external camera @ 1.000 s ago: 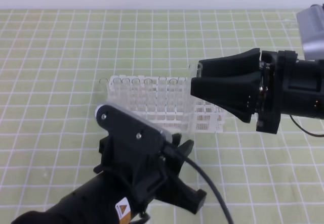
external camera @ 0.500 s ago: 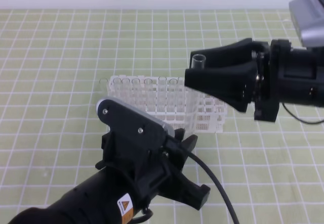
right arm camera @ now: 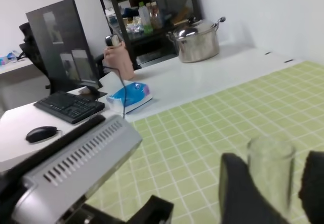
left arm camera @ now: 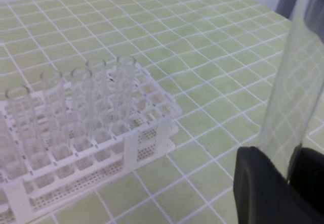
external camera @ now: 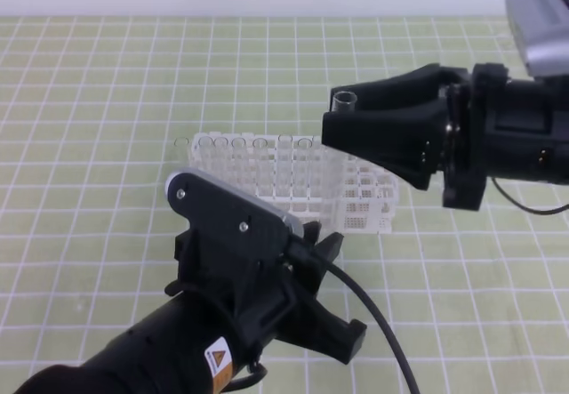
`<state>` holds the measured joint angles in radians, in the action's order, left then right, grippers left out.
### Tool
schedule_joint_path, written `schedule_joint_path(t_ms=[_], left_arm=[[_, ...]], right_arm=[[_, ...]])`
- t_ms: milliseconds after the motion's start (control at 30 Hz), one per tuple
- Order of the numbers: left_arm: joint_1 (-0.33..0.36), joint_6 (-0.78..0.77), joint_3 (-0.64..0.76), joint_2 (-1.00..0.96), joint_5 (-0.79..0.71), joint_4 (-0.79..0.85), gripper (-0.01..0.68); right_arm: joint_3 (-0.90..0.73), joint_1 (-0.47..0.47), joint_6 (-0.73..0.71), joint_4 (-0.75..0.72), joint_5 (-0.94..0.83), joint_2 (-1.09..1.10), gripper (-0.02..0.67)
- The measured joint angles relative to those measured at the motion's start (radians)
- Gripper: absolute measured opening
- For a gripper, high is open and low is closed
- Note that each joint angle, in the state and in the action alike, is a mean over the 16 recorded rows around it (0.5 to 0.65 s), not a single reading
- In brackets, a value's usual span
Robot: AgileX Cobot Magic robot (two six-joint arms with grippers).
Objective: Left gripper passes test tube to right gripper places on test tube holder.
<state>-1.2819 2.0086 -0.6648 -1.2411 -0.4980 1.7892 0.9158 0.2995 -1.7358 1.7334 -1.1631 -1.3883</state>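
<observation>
Nearest, the left gripper (external camera: 333, 287) has its fingers closed on the lower part of the upright test tube (left arm camera: 293, 97). Beyond it, the test tube holder (external camera: 293, 185) stands on the green-gridded tabletop (external camera: 107, 100). The tube's rimmed mouth sits between the right gripper's (external camera: 336, 123) fingers, whose closure I cannot tell.

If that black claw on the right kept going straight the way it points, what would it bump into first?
Nothing on the mat, probably: the right claw points left above the white rack, with the glass tube already between its fingers. Depth is uncertain.
</observation>
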Motion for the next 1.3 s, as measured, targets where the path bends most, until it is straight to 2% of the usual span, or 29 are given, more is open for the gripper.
schedule_joint_path(t_ms=[267, 433, 767, 1133, 1267, 1300], left_arm=[[0.000, 0.000, 0.000, 0.000, -0.008, 0.000, 0.035], [0.000, 0.002, 0.000, -0.001, -0.004, -0.017, 0.050], [0.000, 0.008, 0.001, -0.002, 0.004, -0.060, 0.089], [0.000, 0.003, 0.001, 0.001, -0.009, -0.026, 0.069], [0.000, -0.002, 0.000, 0.010, -0.014, -0.019, 0.095], [0.000, -0.004, 0.000, 0.015, -0.019, -0.018, 0.119]], right_arm=[[0.002, 0.035, -0.021, 0.005, 0.021, -0.027, 0.143], [0.003, 0.050, -0.035, 0.008, 0.036, -0.037, 0.106], [0.005, 0.054, -0.041, 0.010, 0.042, -0.038, 0.098], [0.006, 0.054, -0.043, 0.010, 0.038, -0.038, 0.097], [0.007, 0.055, -0.042, 0.011, 0.031, -0.038, 0.096], [0.007, 0.055, -0.041, 0.011, 0.029, -0.038, 0.096]])
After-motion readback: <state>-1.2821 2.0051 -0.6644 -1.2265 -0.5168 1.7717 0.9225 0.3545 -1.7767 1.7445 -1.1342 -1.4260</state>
